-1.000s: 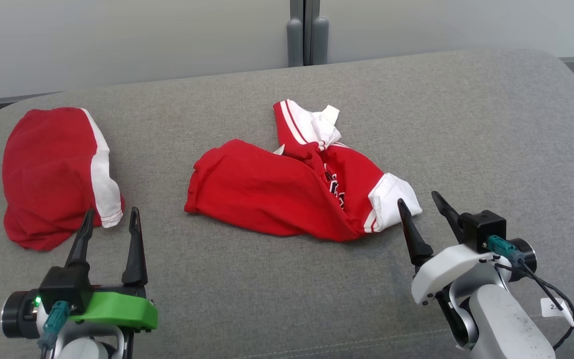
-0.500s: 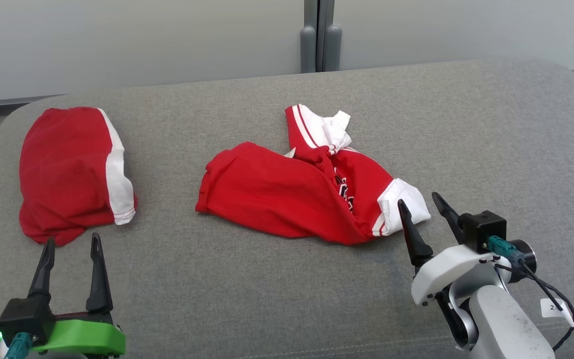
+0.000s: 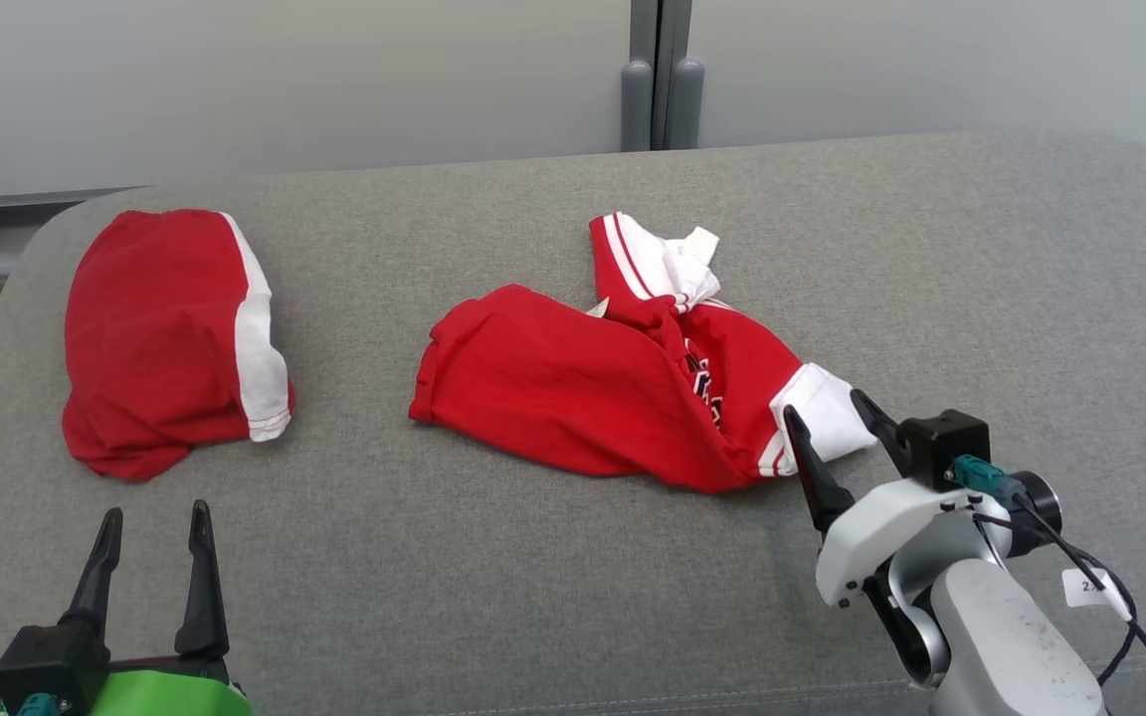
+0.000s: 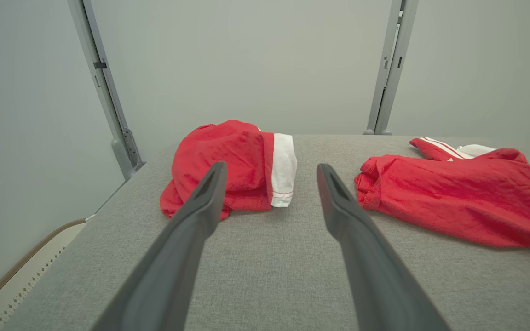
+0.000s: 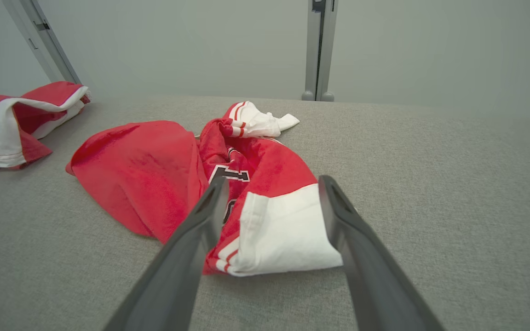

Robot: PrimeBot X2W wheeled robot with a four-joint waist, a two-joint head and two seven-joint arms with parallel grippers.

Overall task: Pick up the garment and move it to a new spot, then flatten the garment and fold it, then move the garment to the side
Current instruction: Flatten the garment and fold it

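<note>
While right pincer (image 3: 824,405) gapes wide | garment (image 3: 573,388) just ahead of it | left pincer (image 3: 156,511) wide too

**Little to read: a folded-over print and a tiny tag**

The red garment (image 3: 573,398) crumpled in the middle carries a print (image 5: 229,174) of blocky white characters edged in black. Folds in the cloth hide most of it. In the right wrist view one shape reads like a "T" or a "1", and I cannot tell which. In the head view the print shows as broken fragments. A white tag (image 3: 1090,587) hangs on the black cable (image 3: 1125,636) beside the right arm. It begins with a "2", and the rest is too small to read.
</note>
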